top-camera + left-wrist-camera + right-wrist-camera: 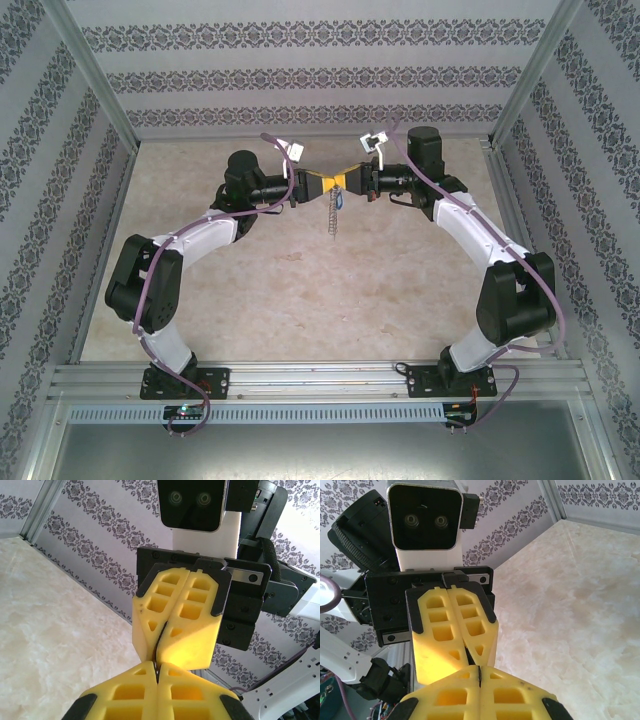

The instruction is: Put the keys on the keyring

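Observation:
Both grippers meet tip to tip above the far middle of the table. My left gripper (pixel 328 186) (pixel 158 669) and my right gripper (pixel 345 184) (pixel 479 672) are each shut on a thin dark metal strip that runs through both pairs of yellow fingers. I read this strip as the edge of the keyring (pixel 160 637). Below the meeting point its thin coiled spring (pixel 330 222) hangs straight down. The keys' small blue tag (pixel 340 199) dangles just under the right fingertips. The key itself is too small to make out.
The beige marble-look table (pixel 300 290) spreads out beneath the raised grippers. Patterned walls (pixel 300 75) with metal frame posts close it in at the back and both sides. The arm bases sit on the metal rail (pixel 320 380) at the near edge.

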